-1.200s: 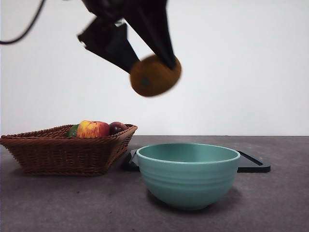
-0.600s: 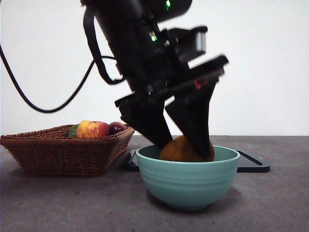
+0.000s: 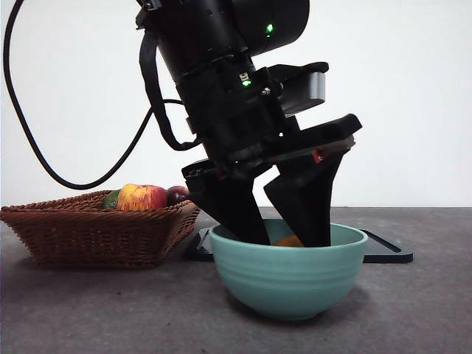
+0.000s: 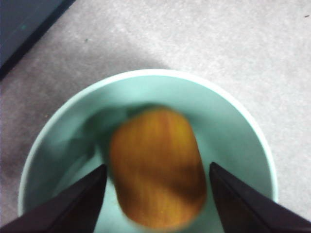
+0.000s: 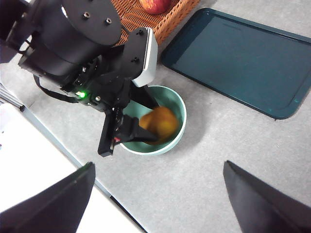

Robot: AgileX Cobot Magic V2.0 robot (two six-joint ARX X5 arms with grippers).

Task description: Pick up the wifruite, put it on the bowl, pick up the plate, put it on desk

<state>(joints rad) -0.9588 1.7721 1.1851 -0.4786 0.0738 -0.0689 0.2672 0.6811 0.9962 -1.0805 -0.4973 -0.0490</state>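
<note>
From the front, the left gripper (image 3: 284, 240) reaches down into the teal bowl (image 3: 287, 276), so the fruit (image 3: 289, 241) lands low and does not bounce out; only an orange sliver shows between the dark fingers (image 3: 306, 206). The woven basket (image 3: 96, 228) with an apple (image 3: 141, 197) stands beside it on the matte counter (image 3: 110, 310).

In the left wrist view, the fingers stand apart, with gaps to the blurred oval fruit (image 4: 156, 167), so it seems released inside the smooth bowl (image 4: 233, 121).

In the right wrist view, the right gripper (image 5: 158, 199) waits high with its fingers spread wide, holding nothing. The flat dark tray (image 5: 238, 60) lies beside the bowl (image 5: 177, 109).
</note>
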